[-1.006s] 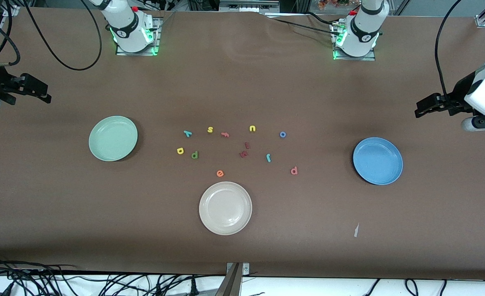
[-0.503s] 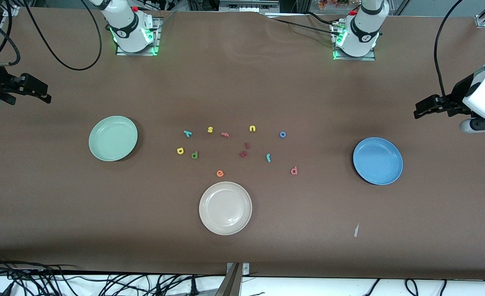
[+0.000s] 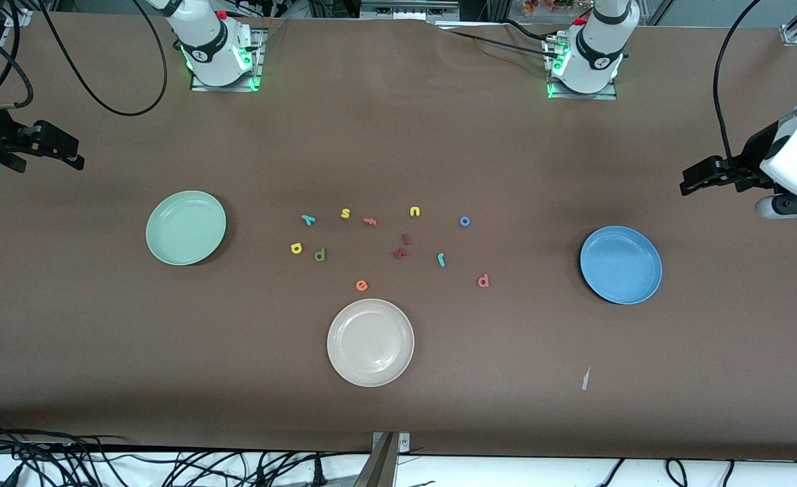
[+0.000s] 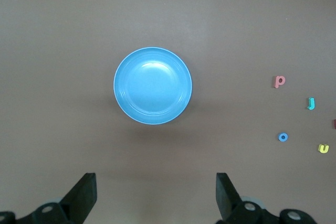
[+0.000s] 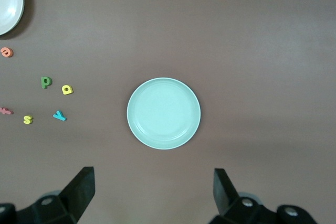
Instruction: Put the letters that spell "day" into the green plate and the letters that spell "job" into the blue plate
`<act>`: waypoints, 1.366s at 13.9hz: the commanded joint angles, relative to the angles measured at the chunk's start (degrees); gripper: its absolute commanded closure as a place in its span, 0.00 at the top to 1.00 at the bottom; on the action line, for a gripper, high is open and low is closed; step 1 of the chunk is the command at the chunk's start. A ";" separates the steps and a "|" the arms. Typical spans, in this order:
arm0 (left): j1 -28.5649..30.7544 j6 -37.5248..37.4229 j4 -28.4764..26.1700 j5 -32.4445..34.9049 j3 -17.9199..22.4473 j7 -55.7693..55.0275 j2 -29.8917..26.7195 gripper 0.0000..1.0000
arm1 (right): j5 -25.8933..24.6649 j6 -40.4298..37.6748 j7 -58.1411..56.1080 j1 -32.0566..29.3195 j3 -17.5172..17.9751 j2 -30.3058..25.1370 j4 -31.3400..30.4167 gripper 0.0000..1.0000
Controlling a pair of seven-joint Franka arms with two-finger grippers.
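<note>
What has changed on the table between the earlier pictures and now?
Only the left end effector moved: it shifted slightly toward the right arm's end of the table, open and holding nothing. The right end effector, the letters and the green plate, blue plate and white plate stayed put.

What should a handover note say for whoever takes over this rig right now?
Left gripper: open, empty, waiting above the table near the blue plate.
Right gripper: open, empty, waiting near the green plate.
All task letters lie on the table between the plates: d, a, y; j, o, b.
Done: nothing; all three plates hold nothing.
Left: all six task letters.
</note>
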 commanded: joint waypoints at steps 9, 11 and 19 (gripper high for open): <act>-0.42 0.66 -0.26 4.10 -0.83 1.00 -0.24 1.00 | -0.81 -0.93 -0.49 0.14 0.32 0.13 1.16 1.00; -0.42 0.66 -0.34 4.01 -0.83 1.00 -0.16 1.00 | -0.73 -1.01 -0.58 0.05 0.23 0.13 1.16 1.00; -0.33 0.67 -0.69 4.01 -0.92 1.09 -0.24 1.00 | -0.64 -1.10 -0.58 0.05 0.32 0.13 1.51 1.00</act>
